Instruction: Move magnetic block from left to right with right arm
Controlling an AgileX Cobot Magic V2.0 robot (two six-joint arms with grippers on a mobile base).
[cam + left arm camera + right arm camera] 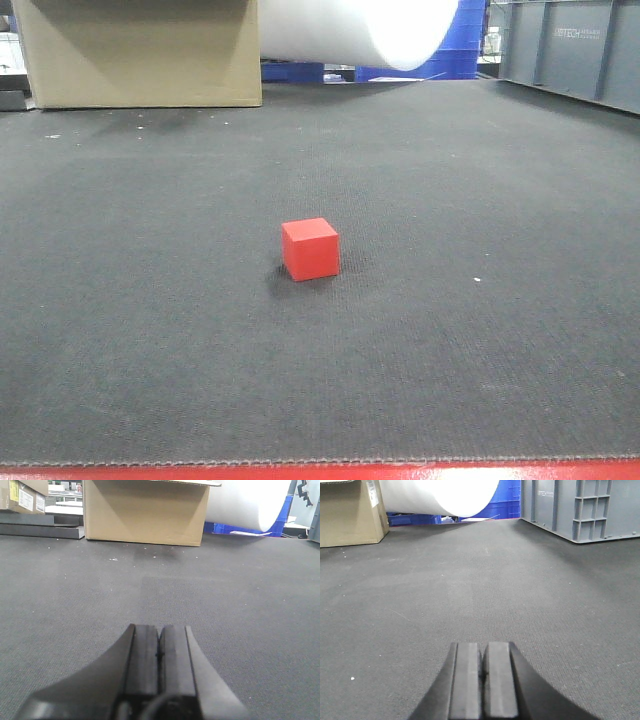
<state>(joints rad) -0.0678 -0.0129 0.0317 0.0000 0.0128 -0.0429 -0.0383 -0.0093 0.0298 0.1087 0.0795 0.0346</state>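
The left hand [159, 652] shows only in its own wrist view, low at the bottom of the frame, its two dark flat fingers [142, 660] pressed together along a thin seam with nothing between them, pointing straight ahead well above the surface. The right hand [481, 672] appears the same way in its wrist view: both padded fingers [497, 680] meet face to face, held level and well above the surface, nothing gripped. Neither arm nor hand is visible in the front view.
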